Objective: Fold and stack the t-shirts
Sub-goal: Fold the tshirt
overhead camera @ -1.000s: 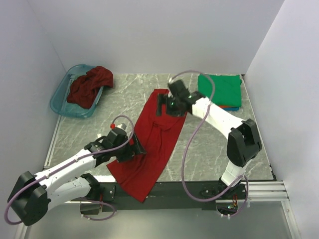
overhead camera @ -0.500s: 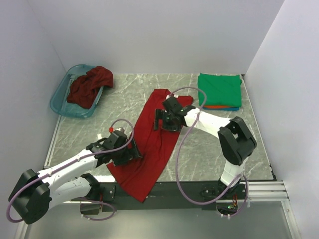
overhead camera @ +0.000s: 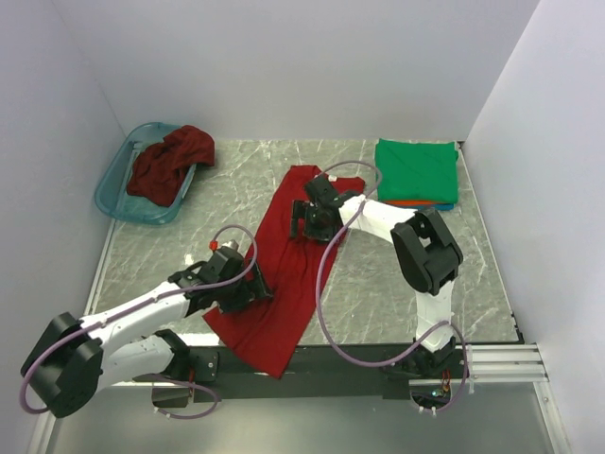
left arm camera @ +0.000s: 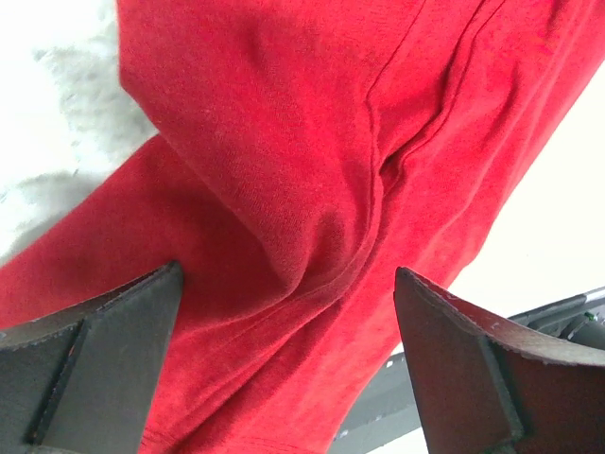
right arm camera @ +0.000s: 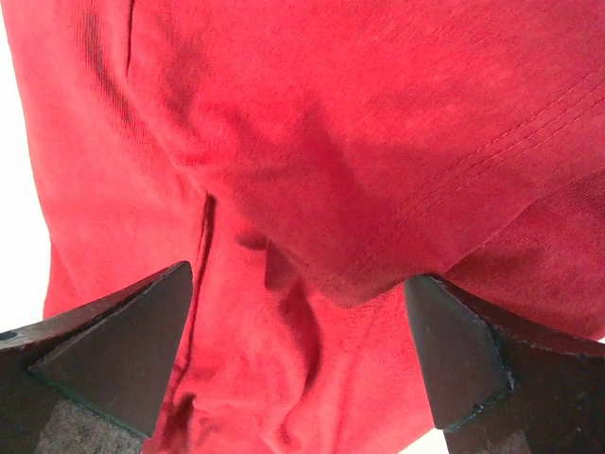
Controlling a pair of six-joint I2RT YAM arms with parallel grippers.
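A bright red t-shirt (overhead camera: 288,274) lies as a long strip across the middle of the table, its near end hanging over the front edge. My left gripper (overhead camera: 248,291) is low over its near left part, open, with red cloth (left arm camera: 284,218) between the fingers (left arm camera: 104,350). My right gripper (overhead camera: 307,219) is low over the shirt's far part, open too, red cloth (right arm camera: 312,189) under its fingers (right arm camera: 473,359). A darker maroon t-shirt (overhead camera: 170,163) is bunched in the basket. A folded green t-shirt (overhead camera: 416,170) tops a stack at the back right, with orange-red and blue edges (overhead camera: 421,203) under it.
The teal plastic basket (overhead camera: 121,203) stands at the back left by the wall. The marble tabletop (overhead camera: 378,284) shows to the right of the red shirt. White walls close in the left, back and right sides.
My right gripper has come down over the shirt's far end. My left gripper has barely moved over the near part. Both stay open.
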